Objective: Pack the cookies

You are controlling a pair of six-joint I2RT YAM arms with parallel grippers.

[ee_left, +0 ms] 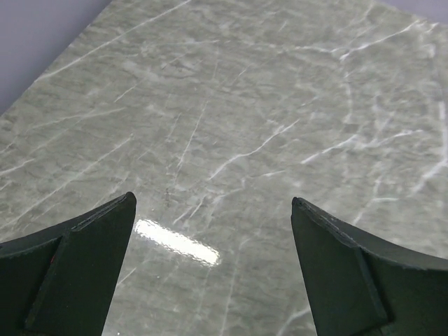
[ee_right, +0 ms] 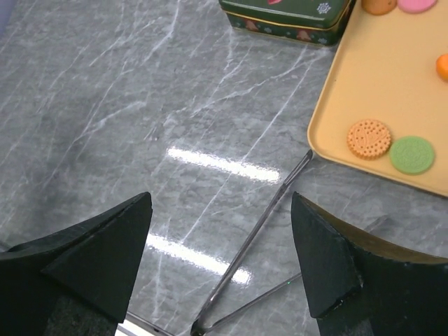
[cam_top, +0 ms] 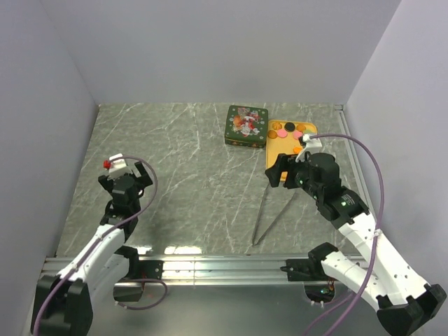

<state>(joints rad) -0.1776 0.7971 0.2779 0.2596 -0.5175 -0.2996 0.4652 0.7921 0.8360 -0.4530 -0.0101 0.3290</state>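
Top view. The cookies [cam_top: 290, 130] lie on the yellow tray [cam_top: 274, 150] at about 1 o'clock on the desk [cam_top: 182, 182]; the decorated tin [cam_top: 246, 125] sits closed, touching the tray's left edge. Metal tongs [cam_top: 269, 213] lie on the desk, their joined end toward 6 o'clock and their tips reaching up toward the tray's near edge. Your right gripper [cam_top: 276, 170] hovers over the tray's near-left corner, fingers spread and holding nothing. Your left gripper [cam_top: 129, 171] sits well apart at 9 o'clock, also released.

Left wrist. Only bare marble between the spread fingers [ee_left: 77, 269]. Nothing to act on here.

Right wrist. A tan ridged cookie [ee_right: 369, 138] and a green cookie [ee_right: 411, 155] lie side by side near the tray's near edge, at 2 o'clock from your fingers [ee_right: 329, 262]. The tongs' arms run down toward 6 o'clock between the open fingers.

Judgement: a shut lid fits a tin either waiting to be filled or part-filled, so don't assume. The tongs look to be the nearest target. If you take them, grip across both arms near the joined end, and come down square, since thin steel on polished marble is likely to skate.
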